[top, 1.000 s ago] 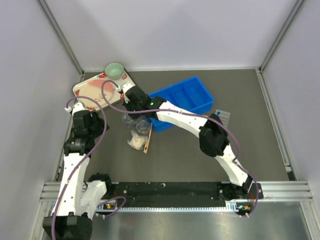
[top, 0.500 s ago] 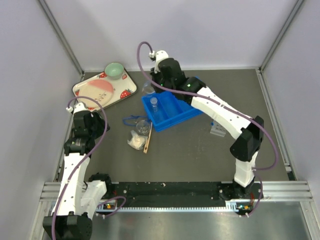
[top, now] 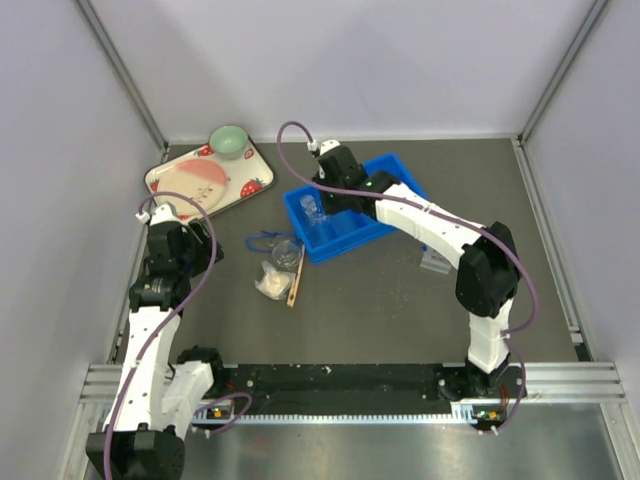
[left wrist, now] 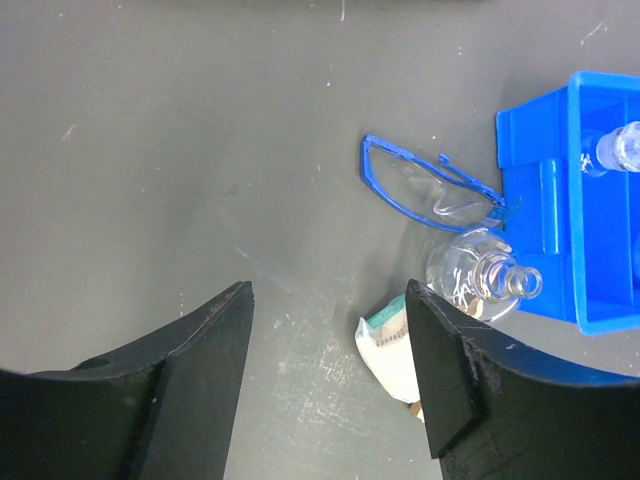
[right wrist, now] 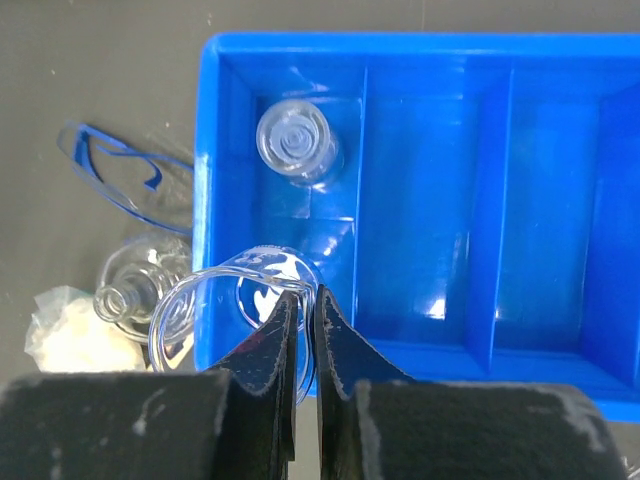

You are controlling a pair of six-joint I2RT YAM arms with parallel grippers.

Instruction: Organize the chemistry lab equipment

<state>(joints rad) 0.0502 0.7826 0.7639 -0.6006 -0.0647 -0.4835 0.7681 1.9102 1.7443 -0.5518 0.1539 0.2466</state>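
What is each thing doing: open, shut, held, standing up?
Left tool: open, empty.
Right tool: shut on the rim of the clear glass vessel.
Clear glass vessel: held above the edge of the blue plastic compartment bin.
Small clear glass flask: upright inside the bin.
Second glass flask: on the table by the bin.
Blue-framed clear safety glasses: lying on the table.

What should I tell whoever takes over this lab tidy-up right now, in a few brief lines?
Right gripper: fingers shut on the rim of a clear glass vessel, held at the left end of the blue bin.
Left gripper: open, empty, above the table.
Done: one flask stands in the bin's left-end compartment.
Left: set the held vessel down; a second flask, safety glasses, whitish wad and wooden stick lie on the table beside the bin; the tube rack sits on its other side.
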